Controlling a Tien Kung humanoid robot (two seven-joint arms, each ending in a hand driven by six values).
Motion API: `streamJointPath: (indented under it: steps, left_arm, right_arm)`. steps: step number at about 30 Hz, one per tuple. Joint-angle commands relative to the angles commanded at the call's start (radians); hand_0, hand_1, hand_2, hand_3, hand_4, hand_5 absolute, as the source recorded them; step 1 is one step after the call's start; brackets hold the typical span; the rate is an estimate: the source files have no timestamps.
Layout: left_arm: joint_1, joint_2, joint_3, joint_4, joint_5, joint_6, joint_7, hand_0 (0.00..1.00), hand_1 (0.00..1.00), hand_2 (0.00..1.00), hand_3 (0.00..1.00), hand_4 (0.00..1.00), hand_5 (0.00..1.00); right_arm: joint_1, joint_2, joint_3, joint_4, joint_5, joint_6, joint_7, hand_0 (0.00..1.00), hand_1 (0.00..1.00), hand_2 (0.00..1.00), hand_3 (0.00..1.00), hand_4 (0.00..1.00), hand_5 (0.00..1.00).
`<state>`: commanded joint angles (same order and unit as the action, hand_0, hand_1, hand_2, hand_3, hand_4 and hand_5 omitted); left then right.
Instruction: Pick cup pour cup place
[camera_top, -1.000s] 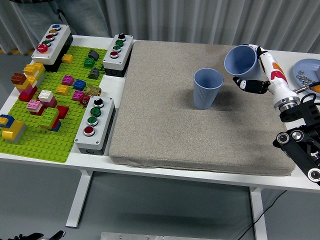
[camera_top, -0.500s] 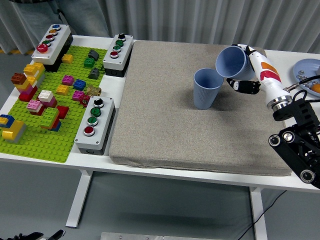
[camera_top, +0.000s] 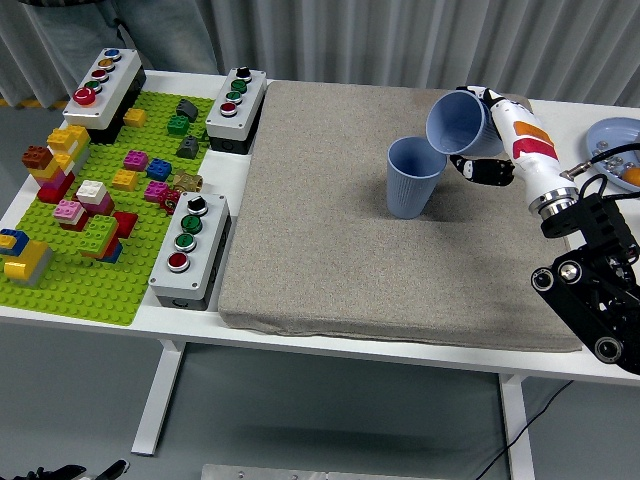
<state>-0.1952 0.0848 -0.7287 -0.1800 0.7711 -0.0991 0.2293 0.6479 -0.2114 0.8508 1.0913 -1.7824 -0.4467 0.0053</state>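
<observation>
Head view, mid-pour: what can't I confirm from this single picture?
- Whether the tilted blue paper cup holds or is spilling anything: its mouth shows only blue, any contents too small to see.
- The bottom of the upright blue paper cup: hidden by its own wall.
- The right hand: its upper finger lies partly behind the tilted cup.
- The blue plate: cut off by the right edge.
- The left arm: out of frame.

Compared with one second earlier, the right hand (camera_top: 492, 140) and its tilted cup (camera_top: 455, 123) lie further toward 9 o'clock, the cup's mouth now just above the rim of the standing cup (camera_top: 413, 177) at its 2 o'clock side. The tilt is steeper than before. The black forearm links sit further toward 9 o'clock.
</observation>
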Motion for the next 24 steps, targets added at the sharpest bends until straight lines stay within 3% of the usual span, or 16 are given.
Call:
streamJointPath:
  steps: [24]
  left_arm:
    - [-0.004,0.002,-0.001,0.000,0.002,0.000,0.000,0.768,0.759,0.814,0.660,0.501,0.998]
  right_arm:
    - [0.061,-0.035,-0.103,-0.051,-0.036,-0.056,0.027,0.878,0.772,0.713,0.723,0.693,0.055]
